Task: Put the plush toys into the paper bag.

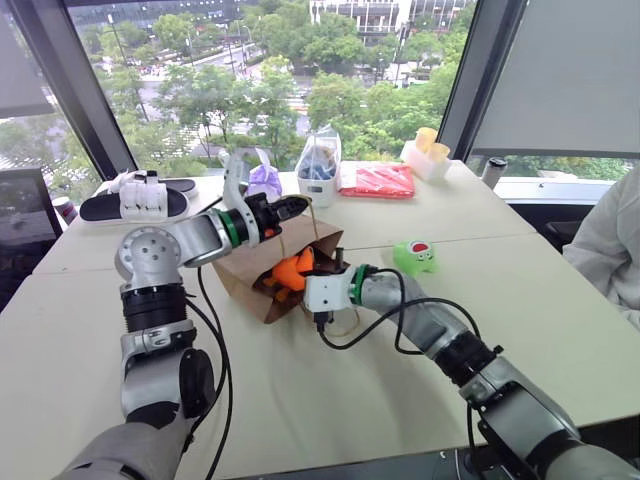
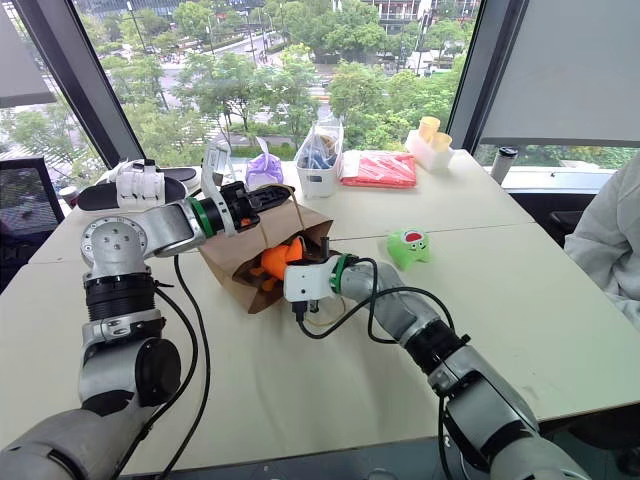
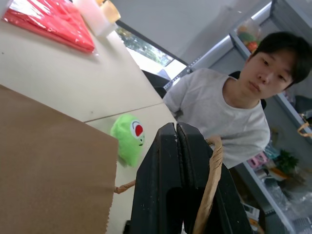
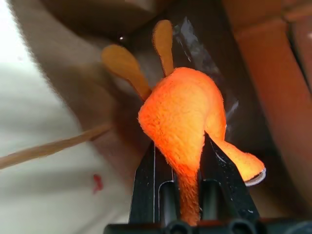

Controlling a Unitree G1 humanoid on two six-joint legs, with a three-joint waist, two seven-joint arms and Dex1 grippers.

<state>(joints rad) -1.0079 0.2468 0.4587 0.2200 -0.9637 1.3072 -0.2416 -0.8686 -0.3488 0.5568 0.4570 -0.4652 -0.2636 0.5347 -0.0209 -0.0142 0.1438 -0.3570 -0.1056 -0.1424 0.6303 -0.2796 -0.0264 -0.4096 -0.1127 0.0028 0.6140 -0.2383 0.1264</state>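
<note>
**Orange toy held at the bag mouth, green toy on the table**

Two plush toys are counted: the orange plush toy [image 4: 183, 109] is pinched between the fingers of the right gripper [image 1: 308, 278] at the open mouth of the paper bag [image 1: 250, 265], and the green plush toy [image 1: 414, 257] lies on the table [image 1: 520, 300] to the right of the bag, apart from it. One paper bag is seen, lying tilted with its mouth toward the robot. One tan loop handle [image 3: 210, 180] is clamped by the closed left gripper [image 1: 285, 208] above the bag. The orange toy's lower part is hidden by the fingers; the bag's inside is dark. Open tabletop is left in front of the bag and around the green toy. A person [image 3: 229, 112] sits at the right edge.
</note>
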